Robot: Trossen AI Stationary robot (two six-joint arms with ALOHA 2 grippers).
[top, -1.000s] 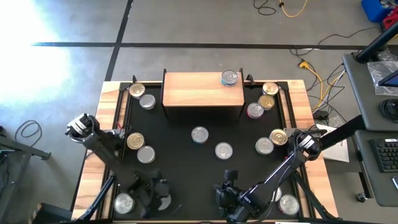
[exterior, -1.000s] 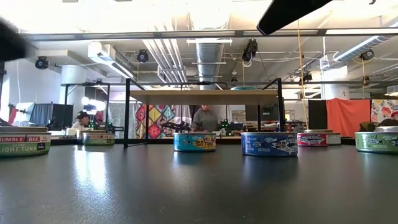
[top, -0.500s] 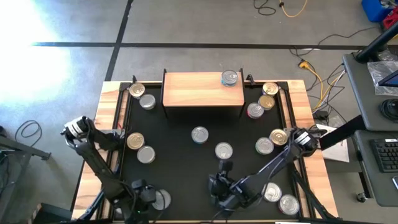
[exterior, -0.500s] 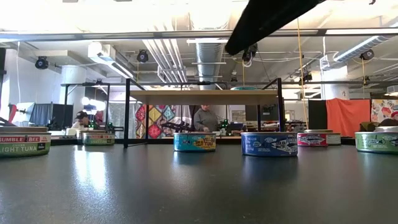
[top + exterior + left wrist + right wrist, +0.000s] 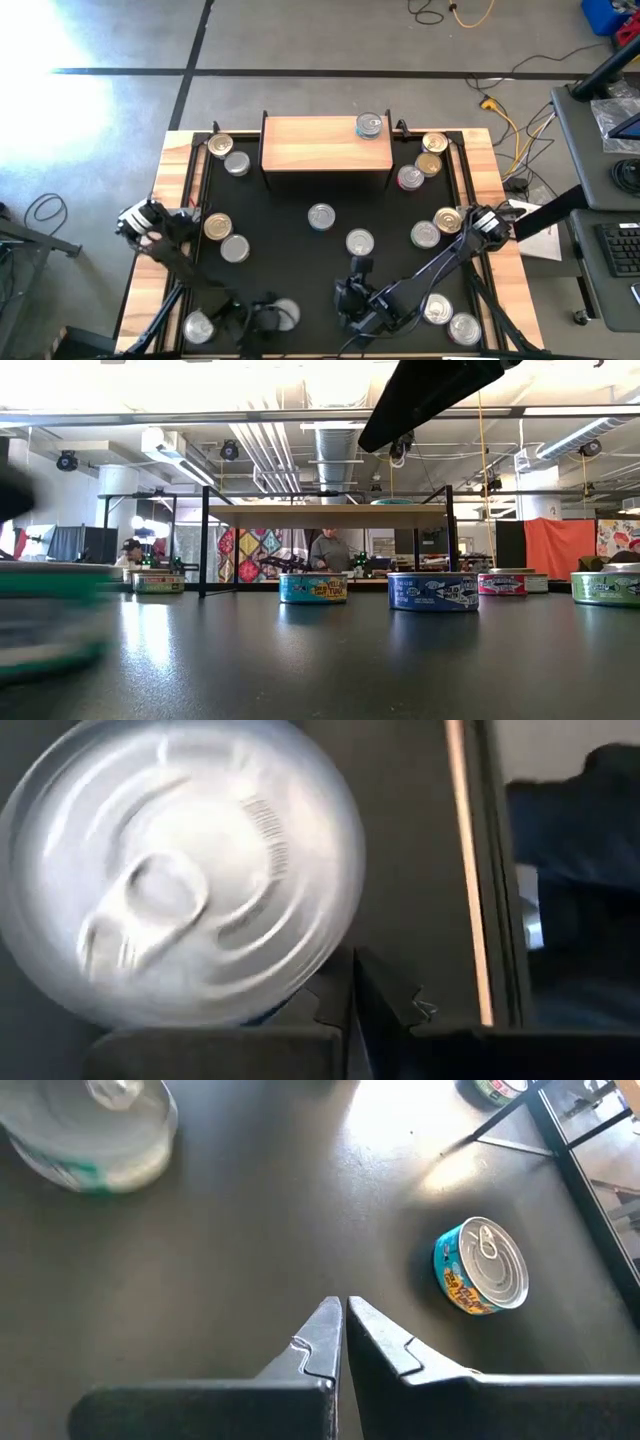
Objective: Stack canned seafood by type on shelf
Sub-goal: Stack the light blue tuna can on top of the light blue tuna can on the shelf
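Near can (image 5: 45, 615) blurred; its label unreadable

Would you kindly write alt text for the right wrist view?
The right gripper, fingers shut and empty, hovers over the black table. A teal can with a silver lid lies ahead; a green-labelled can is at the frame's edge.

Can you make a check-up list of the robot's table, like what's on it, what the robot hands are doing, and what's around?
Surface: black table top with wooden edge planks.
Job's things: wooden shelf with one silver-lidded can on top; other cans scattered on the table.
Clutter: nothing seen.
Grippers: left gripper shut, empty, beside a silver-lidded tin; right gripper shut, empty, above bare table.
Cables: yellow cable on the floor.
Surroundings: desk beside the table; people far behind.
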